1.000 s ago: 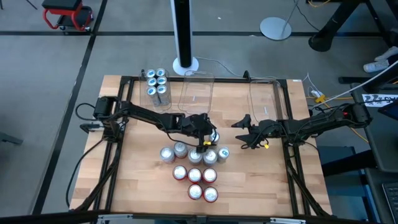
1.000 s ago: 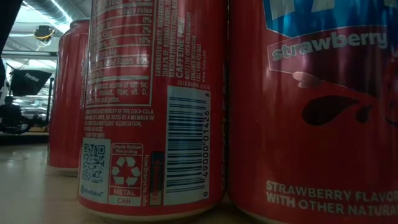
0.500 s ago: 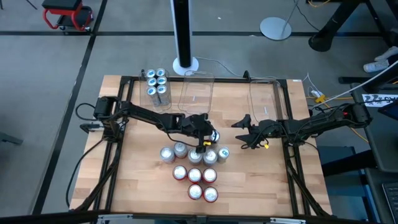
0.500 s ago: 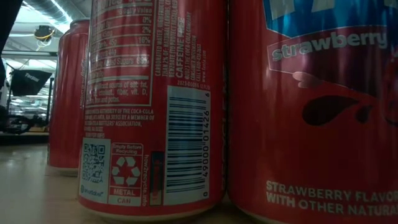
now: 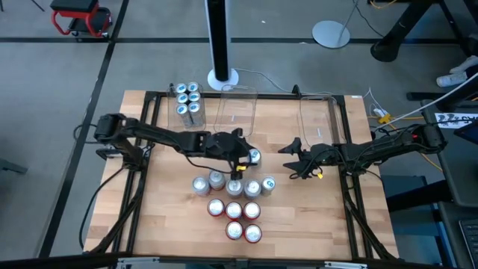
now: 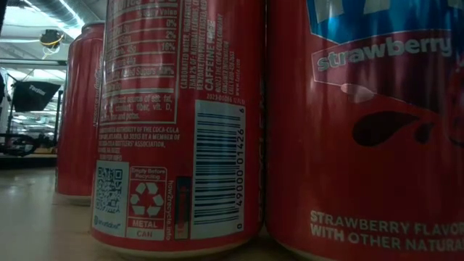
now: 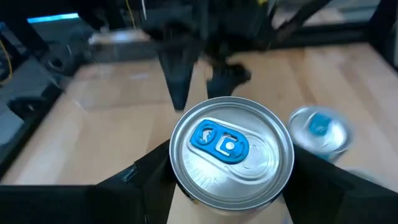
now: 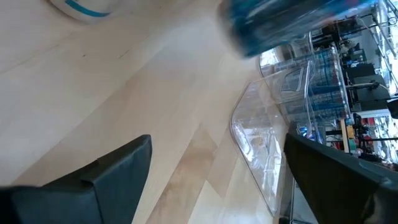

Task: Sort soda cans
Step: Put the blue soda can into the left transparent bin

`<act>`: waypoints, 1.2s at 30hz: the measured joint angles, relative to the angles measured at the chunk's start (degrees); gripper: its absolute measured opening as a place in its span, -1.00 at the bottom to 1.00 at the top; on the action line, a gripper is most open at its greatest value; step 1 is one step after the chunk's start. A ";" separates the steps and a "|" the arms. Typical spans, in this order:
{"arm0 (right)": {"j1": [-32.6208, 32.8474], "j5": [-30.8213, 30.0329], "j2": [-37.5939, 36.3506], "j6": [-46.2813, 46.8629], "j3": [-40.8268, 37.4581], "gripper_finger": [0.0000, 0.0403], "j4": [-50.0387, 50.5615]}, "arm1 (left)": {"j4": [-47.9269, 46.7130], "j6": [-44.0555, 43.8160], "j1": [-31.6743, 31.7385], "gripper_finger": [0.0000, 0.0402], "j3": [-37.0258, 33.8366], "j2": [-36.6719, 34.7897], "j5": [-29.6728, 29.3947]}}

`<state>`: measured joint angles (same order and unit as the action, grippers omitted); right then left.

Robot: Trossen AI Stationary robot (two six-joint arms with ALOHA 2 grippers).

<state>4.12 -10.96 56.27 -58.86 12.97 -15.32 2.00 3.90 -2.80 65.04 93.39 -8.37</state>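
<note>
High view: the left gripper (image 5: 245,155) sits over the middle of the wooden table (image 5: 172,217), clamped around a silver-topped soda can with a blue tab (image 7: 231,159) that is held up in the air just behind the loose cluster of silver and red cans (image 5: 233,198). Six teal-blue cans (image 5: 188,102) fill a clear plastic tub at the far left. Two more clear rectangular tubs (image 5: 237,110) stand beside it. Right of centre, the right gripper (image 5: 293,158) hangs with fingers spread wide, grasping nothing.
</note>
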 joint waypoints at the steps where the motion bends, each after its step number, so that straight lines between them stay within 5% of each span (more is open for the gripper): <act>1: 0.00 0.02 0.02 0.01 0.00 0.82 0.06 | -0.78 -0.08 -0.22 0.13 0.00 -1.25 -0.59; 24: -0.01 -0.11 0.00 0.07 0.00 0.82 -0.51 | -32.87 -8.81 -0.57 0.13 -0.11 -25.11 -26.56; 36: 0.00 -0.13 0.00 0.08 0.00 0.82 -0.97 | -33.56 -16.23 5.55 0.13 -13.36 -37.34 -33.34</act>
<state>4.12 -11.09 56.27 -58.79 12.97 -16.28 -31.56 -12.32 2.75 51.67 56.05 -41.71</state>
